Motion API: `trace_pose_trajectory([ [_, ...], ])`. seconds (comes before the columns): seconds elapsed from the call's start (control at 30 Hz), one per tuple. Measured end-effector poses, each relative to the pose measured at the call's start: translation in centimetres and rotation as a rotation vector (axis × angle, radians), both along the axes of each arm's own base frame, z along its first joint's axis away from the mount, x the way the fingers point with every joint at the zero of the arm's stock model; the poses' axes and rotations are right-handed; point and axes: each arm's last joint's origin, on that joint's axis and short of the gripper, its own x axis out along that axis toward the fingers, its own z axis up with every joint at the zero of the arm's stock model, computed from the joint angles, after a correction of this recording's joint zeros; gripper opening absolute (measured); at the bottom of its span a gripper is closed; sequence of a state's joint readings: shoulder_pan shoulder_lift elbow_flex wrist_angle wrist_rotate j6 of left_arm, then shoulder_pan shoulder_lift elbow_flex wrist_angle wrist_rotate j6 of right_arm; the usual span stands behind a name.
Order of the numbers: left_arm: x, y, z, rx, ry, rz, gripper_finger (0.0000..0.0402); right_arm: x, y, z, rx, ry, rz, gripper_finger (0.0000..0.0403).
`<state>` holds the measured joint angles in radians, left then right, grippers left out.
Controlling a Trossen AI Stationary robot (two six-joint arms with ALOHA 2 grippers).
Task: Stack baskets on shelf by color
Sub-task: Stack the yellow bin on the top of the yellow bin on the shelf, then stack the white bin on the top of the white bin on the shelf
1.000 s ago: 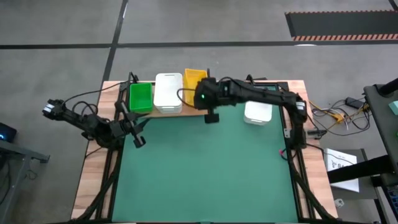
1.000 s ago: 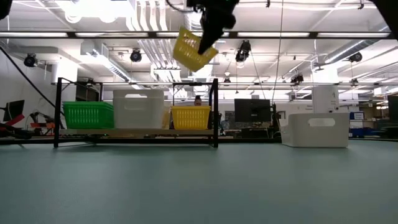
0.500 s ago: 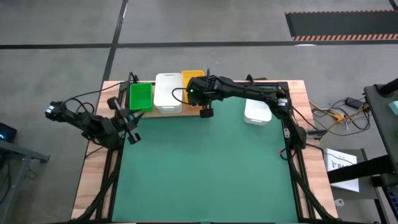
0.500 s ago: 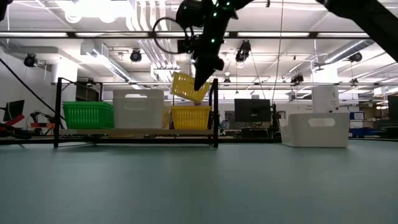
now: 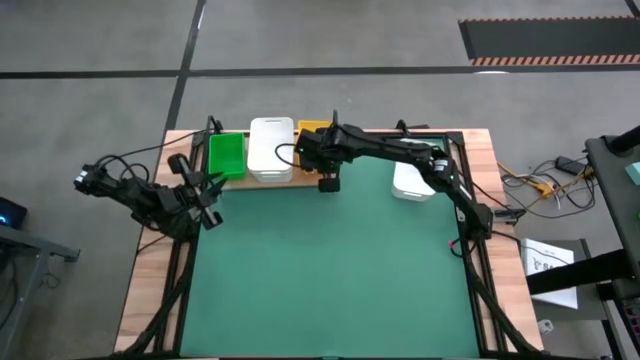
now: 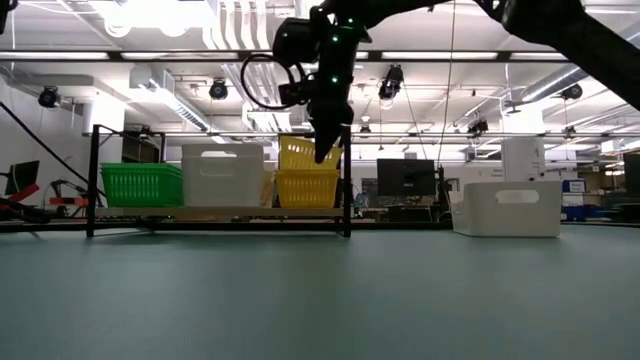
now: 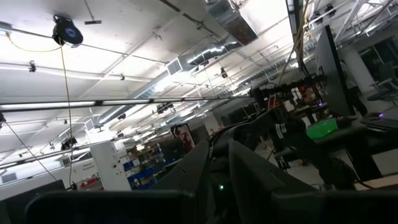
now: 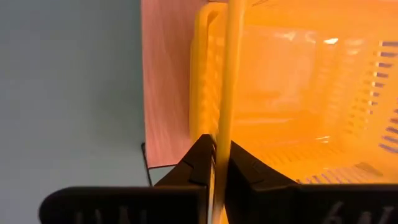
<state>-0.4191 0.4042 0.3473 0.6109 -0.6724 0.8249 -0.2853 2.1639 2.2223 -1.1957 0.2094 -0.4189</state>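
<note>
Lowered since a second earlier, the yellow basket [image 6: 305, 153], pinched by its wall in the right gripper [image 8: 216, 163], sat nested on the shelf's [image 6: 220, 212] yellow one, where early release could tip it.

On the shelf [image 6: 220, 213] three stacks of baskets stand in a row: one at the left [image 6: 143, 185], one in the middle [image 6: 222, 176], one at the right [image 6: 306, 187]. Another basket [image 6: 506, 208] stands on the mat [image 5: 330, 270], to the right of the shelf.

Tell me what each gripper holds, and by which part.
The right gripper pinches a yellow basket by its rim wall. The left gripper holds nothing visible.
</note>
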Motion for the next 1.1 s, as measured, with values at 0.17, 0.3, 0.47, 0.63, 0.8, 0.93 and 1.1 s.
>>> trace_pose_trajectory([
  [0.17, 0.0, 0.0, 0.0, 0.0, 0.0, -0.001, 0.0047, -0.2, 0.0, 0.2, 0.015, -0.005, -0.011, 0.0046],
  [0.3, 0.0, 0.0, 0.0, -0.001, 0.0, -0.001, 0.0047, -0.3, 0.0, 0.4, 0.016, -0.008, -0.017, 0.0088],
  [0.47, 0.0, 0.0, 0.0, -0.001, 0.0, -0.001, 0.0047, -0.3, 0.6, 1.9, 0.009, -0.021, -0.009, 0.013],
  [0.63, 0.0, 0.0, 0.0, -0.002, 0.001, -0.002, 0.0047, -1.6, 2.2, 4.5, 0.043, 0.001, -0.027, 0.0138],
  [0.8, 0.2, -0.1, -0.3, 0.002, 0.013, -0.004, 0.0047, -3.6, 4.1, 6.9, 0.252, -0.029, -0.077, 0.0111],
  [0.93, 0.4, -0.2, -0.4, 0.008, 0.023, -0.006, 0.0047, -4.9, 5.7, 8.4, 0.417, -0.048, -0.061, 0.0087],
  [1.1, 0.7, -0.3, -0.6, 0.012, 0.034, -0.007, 0.0047, -7.4, 6.6, 9.1, 0.547, -0.038, -0.183, 0.0088],
])
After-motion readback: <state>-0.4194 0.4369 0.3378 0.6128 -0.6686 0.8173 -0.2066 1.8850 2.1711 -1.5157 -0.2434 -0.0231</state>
